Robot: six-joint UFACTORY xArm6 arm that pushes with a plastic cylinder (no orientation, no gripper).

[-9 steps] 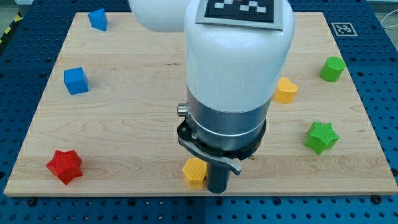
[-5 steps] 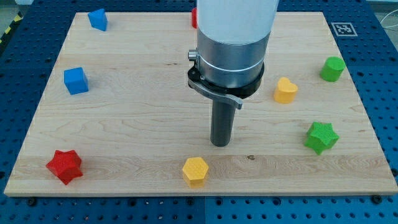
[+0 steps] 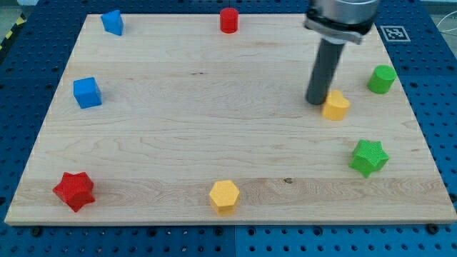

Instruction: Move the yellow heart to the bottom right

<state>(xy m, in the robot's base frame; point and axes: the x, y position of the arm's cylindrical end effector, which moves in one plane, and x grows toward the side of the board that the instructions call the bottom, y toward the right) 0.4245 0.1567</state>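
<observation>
The yellow heart (image 3: 335, 106) lies on the wooden board (image 3: 178, 143) at the view's right, above the middle height. My tip (image 3: 315, 102) stands just to the heart's upper left, touching or almost touching it. The dark rod rises from there to the arm's grey end at the view's top.
A green star (image 3: 369, 157) lies below the heart, toward the bottom right. A green block (image 3: 382, 78) is at the right edge. A yellow hexagon (image 3: 223, 195) is at the bottom middle, a red star (image 3: 74, 190) bottom left, blue blocks (image 3: 87, 92) (image 3: 112, 21) at left, a red cylinder (image 3: 228, 20) at top.
The arm has moved from the bottom middle, by the yellow hexagon, up and to the right until the tip reached the yellow heart. The heart has shifted slightly right and down.
</observation>
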